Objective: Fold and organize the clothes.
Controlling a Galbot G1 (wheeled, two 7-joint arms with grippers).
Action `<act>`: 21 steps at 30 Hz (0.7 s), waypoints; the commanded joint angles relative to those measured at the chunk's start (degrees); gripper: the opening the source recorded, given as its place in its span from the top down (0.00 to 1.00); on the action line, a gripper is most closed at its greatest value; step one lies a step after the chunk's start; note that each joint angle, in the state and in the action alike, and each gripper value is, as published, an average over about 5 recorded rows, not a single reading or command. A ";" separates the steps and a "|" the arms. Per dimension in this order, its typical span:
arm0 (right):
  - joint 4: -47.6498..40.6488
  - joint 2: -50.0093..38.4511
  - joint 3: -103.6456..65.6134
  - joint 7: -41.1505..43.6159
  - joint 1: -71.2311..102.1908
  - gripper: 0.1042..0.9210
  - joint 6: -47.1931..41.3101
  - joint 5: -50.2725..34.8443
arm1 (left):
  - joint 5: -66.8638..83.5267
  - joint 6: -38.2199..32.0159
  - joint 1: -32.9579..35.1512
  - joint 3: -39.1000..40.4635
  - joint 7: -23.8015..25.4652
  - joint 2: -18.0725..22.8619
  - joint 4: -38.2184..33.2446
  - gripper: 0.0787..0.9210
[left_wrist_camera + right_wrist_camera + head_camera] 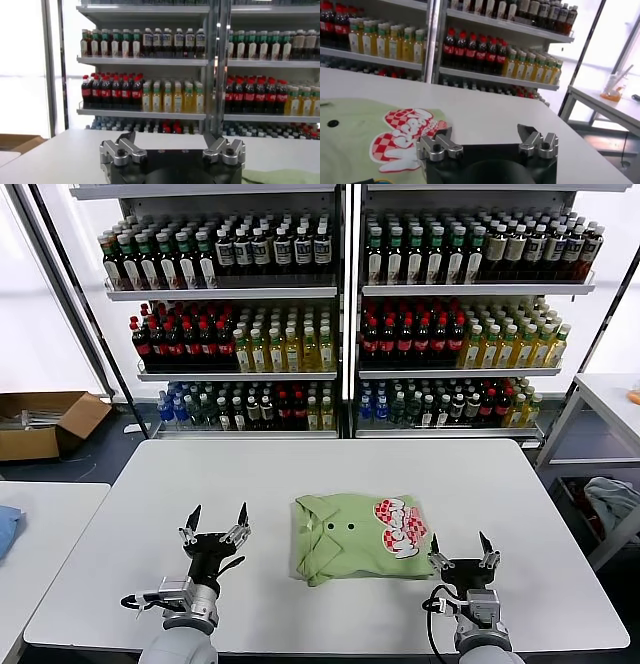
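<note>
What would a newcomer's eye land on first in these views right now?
Probably the light green polo shirt, lying folded in a compact rectangle mid-table with its red-and-white checkered print facing up. Next, the left gripper and right gripper, both open and empty, flanking it near the table's front edge. Behind the white table, tall shelves packed with bottled drinks fill the background.

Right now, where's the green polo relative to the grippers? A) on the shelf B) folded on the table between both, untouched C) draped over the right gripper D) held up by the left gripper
B: the green polo lies folded on the table, with the left gripper and right gripper open on either side, neither touching it.
</note>
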State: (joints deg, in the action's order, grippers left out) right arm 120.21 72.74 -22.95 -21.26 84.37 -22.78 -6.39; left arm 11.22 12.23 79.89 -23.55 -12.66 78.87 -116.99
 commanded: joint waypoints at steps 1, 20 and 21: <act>1.04 0.02 -0.36 0.10 0.74 0.12 0.18 -0.57 | -1.38 0.78 0.94 -0.82 2.19 -0.17 -1.35 0.12; 2.25 0.07 -1.21 0.28 1.66 0.12 0.53 -0.39 | 0.45 0.91 1.25 -0.15 2.45 0.04 -1.69 0.12; 2.32 0.04 -1.33 0.27 1.70 0.12 0.50 -0.37 | 0.54 0.90 1.18 -0.22 2.44 -0.01 -1.71 0.12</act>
State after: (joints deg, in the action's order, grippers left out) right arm 122.05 72.80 -23.86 -20.95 85.80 -22.26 -6.74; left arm 11.42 13.15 81.09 -23.54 -10.54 79.00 -118.41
